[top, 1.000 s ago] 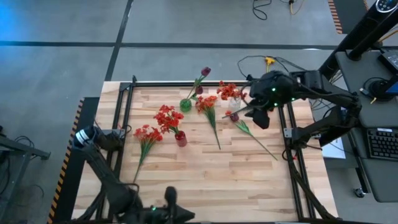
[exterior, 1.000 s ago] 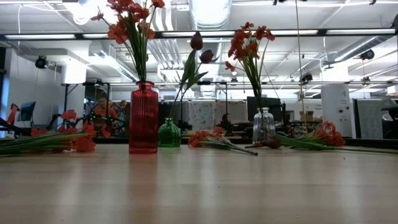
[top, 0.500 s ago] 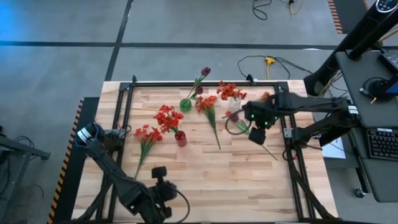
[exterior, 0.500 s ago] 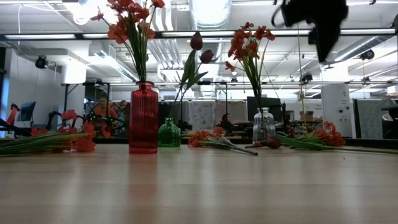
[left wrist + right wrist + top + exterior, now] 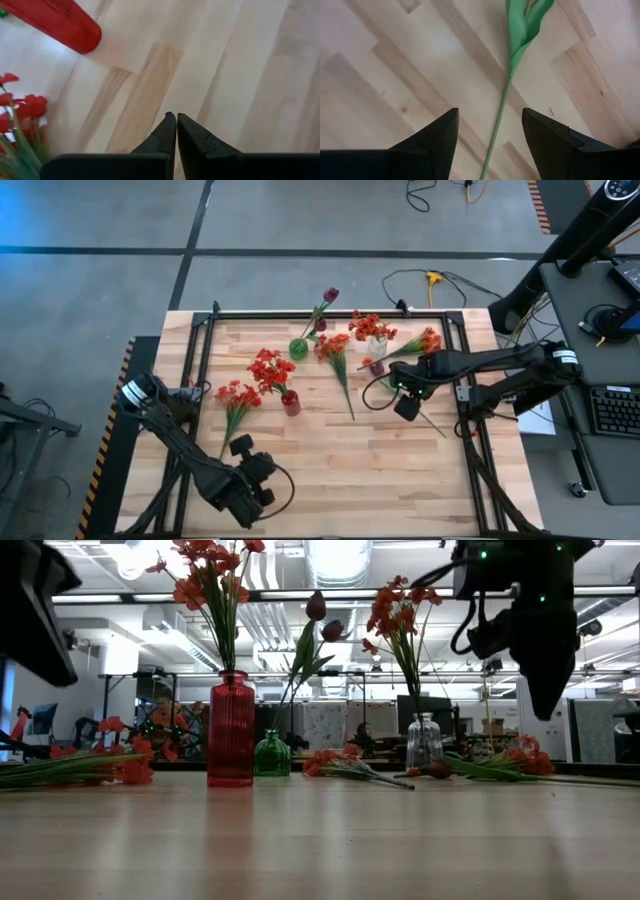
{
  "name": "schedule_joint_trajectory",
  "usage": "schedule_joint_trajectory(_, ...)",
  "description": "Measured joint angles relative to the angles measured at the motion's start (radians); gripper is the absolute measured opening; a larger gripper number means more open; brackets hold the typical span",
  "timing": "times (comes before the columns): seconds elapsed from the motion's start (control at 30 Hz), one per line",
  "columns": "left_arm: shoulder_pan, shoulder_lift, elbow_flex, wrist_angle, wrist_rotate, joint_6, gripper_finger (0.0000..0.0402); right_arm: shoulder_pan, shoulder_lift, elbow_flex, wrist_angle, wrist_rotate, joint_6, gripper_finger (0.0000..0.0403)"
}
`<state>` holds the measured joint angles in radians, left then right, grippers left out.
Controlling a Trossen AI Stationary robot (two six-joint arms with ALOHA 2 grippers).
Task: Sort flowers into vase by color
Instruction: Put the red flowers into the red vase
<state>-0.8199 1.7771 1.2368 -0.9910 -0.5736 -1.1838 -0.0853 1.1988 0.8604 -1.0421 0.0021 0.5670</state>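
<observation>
Three vases stand on the table: a red vase (image 5: 291, 402) with red blooms (image 5: 268, 368), a green vase (image 5: 298, 348) with purple tulips (image 5: 330, 295), and a clear vase (image 5: 377, 340) with orange-red blooms (image 5: 368, 326). A purple-budded flower (image 5: 376, 367) lies flat, its stem (image 5: 428, 422) running toward the near right. My right gripper (image 5: 405, 405) hangs open above that stem (image 5: 497, 120), one finger on either side and clear of it. My left gripper (image 5: 245, 490) is shut, above bare wood near the table's near-left part.
A red-bloomed flower (image 5: 235, 395) lies at the left, an orange-red one (image 5: 333, 348) in the middle, and another orange one (image 5: 428, 340) by the right rail. A black frame (image 5: 205, 370) rims the table. Bare wood (image 5: 340, 460) stretches along the near side.
My right gripper has come from above the far right, by the clear vase, toward the near side and down, and now stands over the purple flower's stem. My left arm has come down from its raised place at the near edge, its gripper shifting left. No flower has moved.
</observation>
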Motion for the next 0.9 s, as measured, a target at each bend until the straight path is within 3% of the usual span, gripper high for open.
schedule_joint_trajectory(0.33, -0.04, -0.2, -0.234, 0.298, 0.038, 0.031, 0.0, 0.0, 0.0, -0.052, 0.127, 0.051, 0.017, 0.0209)
schedule_joint_trajectory(0.53, -0.021, -0.281, -0.264, 0.137, 0.046, -0.293, 0.0, 0.0, 0.0, -0.054, 0.168, 0.052, 0.017, 0.021)
schedule_joint_trajectory(0.7, 0.012, -0.271, -0.265, -0.069, 0.222, -0.535, 0.0, 0.0, 0.0, -0.054, 0.23, 0.053, 0.016, 0.021)
schedule_joint_trajectory(0.77, 0.02, -0.254, -0.265, -0.13, 0.266, -0.597, 0.0, 0.0, 0.0, -0.054, 0.259, 0.054, 0.011, 0.021)
schedule_joint_trajectory(0.9, 0.027, -0.223, -0.266, -0.143, 0.26, -0.617, 0.0, 0.0, 0.0, -0.054, 0.306, 0.054, -0.003, 0.021)
